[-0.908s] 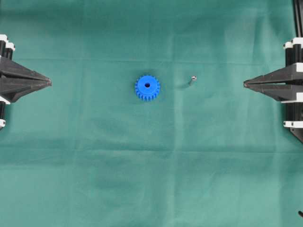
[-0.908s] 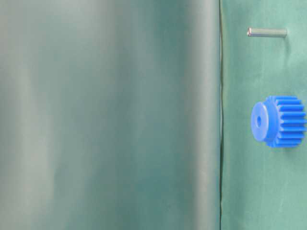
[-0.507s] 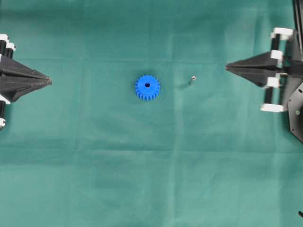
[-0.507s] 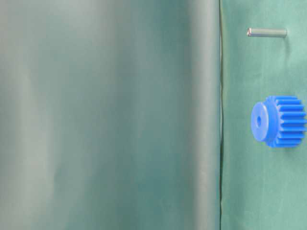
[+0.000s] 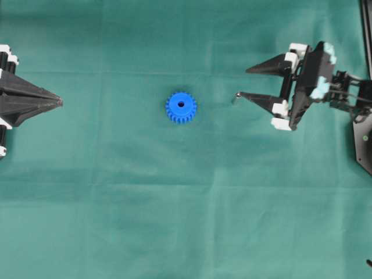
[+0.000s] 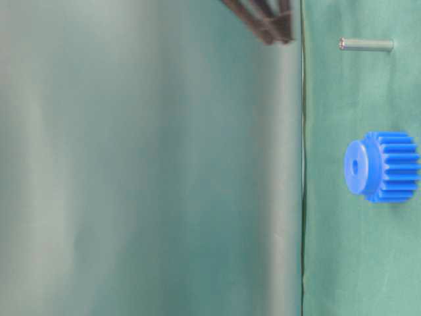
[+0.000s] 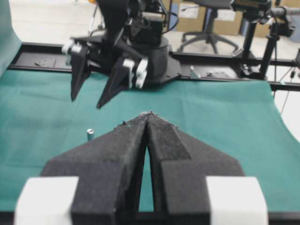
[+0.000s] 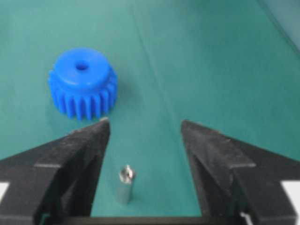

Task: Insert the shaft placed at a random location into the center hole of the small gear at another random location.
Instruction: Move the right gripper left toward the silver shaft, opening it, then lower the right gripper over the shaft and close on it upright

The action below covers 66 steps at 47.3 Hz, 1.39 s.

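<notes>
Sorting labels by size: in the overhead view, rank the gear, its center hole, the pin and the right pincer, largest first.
1. Right pincer
2. Gear
3. Center hole and pin: both tiny here, too alike to rank; the pin is also partly covered by a pincer finger.

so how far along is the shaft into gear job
Early. Nothing is inserted: the shaft stands upright on the green cloth, apart from the small gear, whose center hole is empty. In hand: the right gripper is open above the shaft, not gripping; the left gripper is shut, far off. Left: grasp, carry, insert.
</notes>
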{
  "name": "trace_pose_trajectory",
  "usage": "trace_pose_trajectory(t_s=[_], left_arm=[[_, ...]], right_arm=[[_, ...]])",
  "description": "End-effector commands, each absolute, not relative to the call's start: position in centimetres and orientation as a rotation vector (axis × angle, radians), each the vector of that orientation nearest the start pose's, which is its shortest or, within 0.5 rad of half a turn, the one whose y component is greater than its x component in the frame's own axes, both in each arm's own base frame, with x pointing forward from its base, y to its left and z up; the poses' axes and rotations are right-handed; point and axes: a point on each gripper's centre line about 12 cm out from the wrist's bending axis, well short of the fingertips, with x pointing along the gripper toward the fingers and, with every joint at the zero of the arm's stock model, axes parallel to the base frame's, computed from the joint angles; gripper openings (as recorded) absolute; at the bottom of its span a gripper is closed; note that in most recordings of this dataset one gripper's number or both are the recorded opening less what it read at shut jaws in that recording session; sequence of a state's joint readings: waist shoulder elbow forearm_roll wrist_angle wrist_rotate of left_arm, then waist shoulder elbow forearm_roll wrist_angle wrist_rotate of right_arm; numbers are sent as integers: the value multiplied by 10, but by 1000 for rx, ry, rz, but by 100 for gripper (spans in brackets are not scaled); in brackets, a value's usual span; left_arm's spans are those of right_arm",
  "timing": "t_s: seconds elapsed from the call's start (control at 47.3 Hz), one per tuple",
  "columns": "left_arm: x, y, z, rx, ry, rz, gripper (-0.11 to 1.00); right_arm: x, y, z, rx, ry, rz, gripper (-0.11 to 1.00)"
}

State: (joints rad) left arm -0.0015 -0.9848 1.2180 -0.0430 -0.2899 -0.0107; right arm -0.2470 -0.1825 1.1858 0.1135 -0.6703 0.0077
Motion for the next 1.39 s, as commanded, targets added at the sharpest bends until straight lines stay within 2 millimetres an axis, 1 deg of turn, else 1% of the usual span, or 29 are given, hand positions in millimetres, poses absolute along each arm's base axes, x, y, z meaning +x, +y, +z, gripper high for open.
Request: trace_pose_trajectory(t_s=[0.0, 0.084, 0.232, 0.317, 0.57, 0.76, 0.803, 0.845, 0.908, 0.951, 0.993, 1.246, 1.373], left_arm=[[193, 1, 284, -55, -75, 10, 0], [193, 1, 284, -57, -75, 8, 0], [192, 1, 281, -57, -68, 10, 0], [192, 1, 280, -61, -67, 9, 0], [191, 1, 277, -83, -60, 10, 0], [191, 1, 278, -87, -63, 8, 0], [191, 1, 278, -87, -65, 9, 0], [191, 1, 279, -87, -66, 8, 0], [190, 1, 278, -87, -65, 9, 0], [190, 1, 278, -87, -65, 8, 0], [190, 1, 280, -87, -71, 7, 0], [190, 1, 280, -87, -71, 7, 0], [189, 1, 281, -88, -75, 7, 0]], right_arm=[[272, -79, 135, 136, 303, -346, 63], [274, -80, 126, 156, 303, -354, 59], [276, -80, 111, 189, 314, -358, 59], [277, -81, 106, 197, 313, -360, 59], [286, -77, 101, 198, 321, -342, 59], [287, -75, 99, 197, 327, -335, 58], [286, -74, 98, 199, 332, -335, 55], [285, -74, 98, 198, 335, -334, 49], [284, -73, 97, 199, 338, -333, 35], [283, -73, 96, 200, 341, -334, 22], [283, -73, 96, 200, 341, -334, 14], [284, -74, 98, 205, 332, -335, 14], [285, -73, 107, 210, 309, -333, 14]])
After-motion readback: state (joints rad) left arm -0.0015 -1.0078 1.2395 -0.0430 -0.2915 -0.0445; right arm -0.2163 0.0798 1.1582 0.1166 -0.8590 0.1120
